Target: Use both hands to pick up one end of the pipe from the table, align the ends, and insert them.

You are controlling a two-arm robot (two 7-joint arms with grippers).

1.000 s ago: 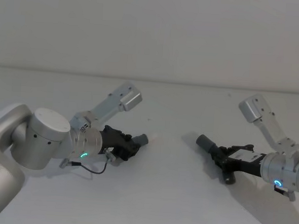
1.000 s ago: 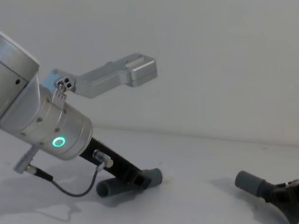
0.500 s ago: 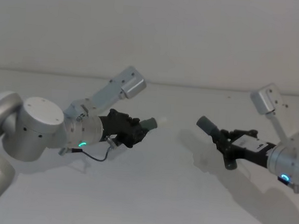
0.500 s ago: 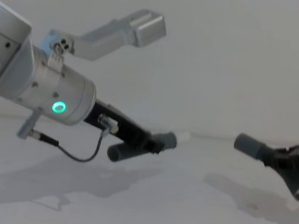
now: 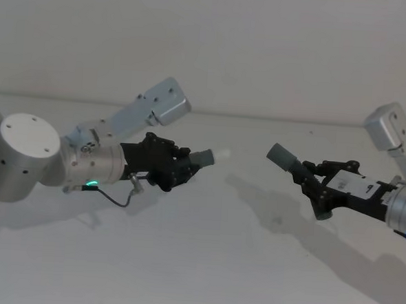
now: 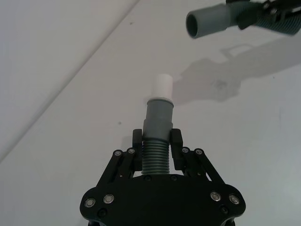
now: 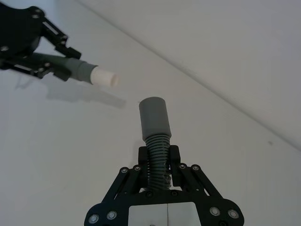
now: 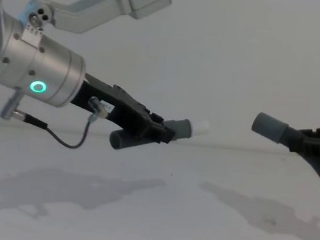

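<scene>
The matte, pale grey-white table [image 5: 202, 276] runs back to a plain wall [image 5: 264, 45], soft shadows [image 5: 301, 230] lying across it.

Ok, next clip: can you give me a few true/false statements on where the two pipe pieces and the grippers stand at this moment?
1. The left gripper is shut on the white-tipped piece. True.
2. The right gripper is open and holds nothing. False: it is shut on the plain-cuffed piece.
3. The two pieces are already joined. False: a clear gap separates them.
4. Both pieces are held above the table. True.
</scene>
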